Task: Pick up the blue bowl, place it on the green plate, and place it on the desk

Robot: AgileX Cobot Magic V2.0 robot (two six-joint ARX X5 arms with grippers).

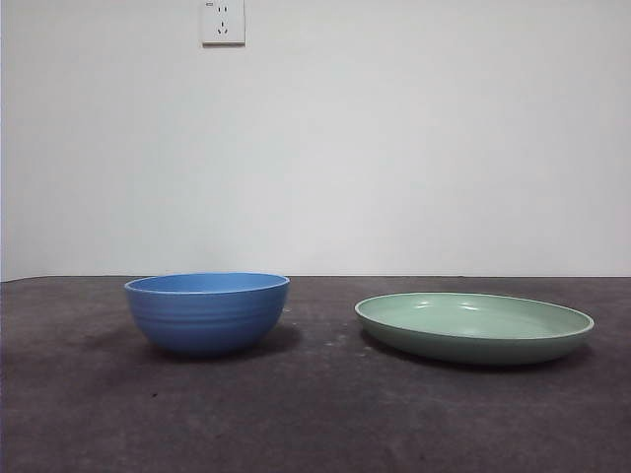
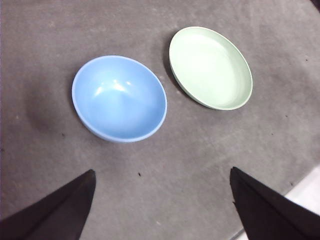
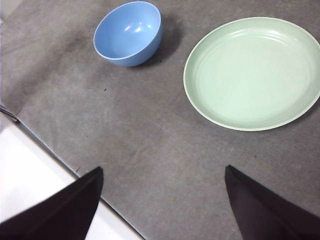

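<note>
Glossy ridged blue bowl (image 2: pixel 119 98) stands empty on matte grey desk (image 2: pixel 190 165), just beside the shallow sage-green plate (image 2: pixel 210 67). Left gripper (image 2: pixel 160 200) and right gripper (image 3: pixel 162 200) both gape wide, holding nothing. Recommend the left pinches the bowl's rim squarely.

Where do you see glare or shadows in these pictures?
Front view: soft shadow on the desk under the bowl and plate. Left wrist view: bright glints inside the bowl. Right wrist view: dark shadow beside the bowl, faint sheen on the plate.
</note>
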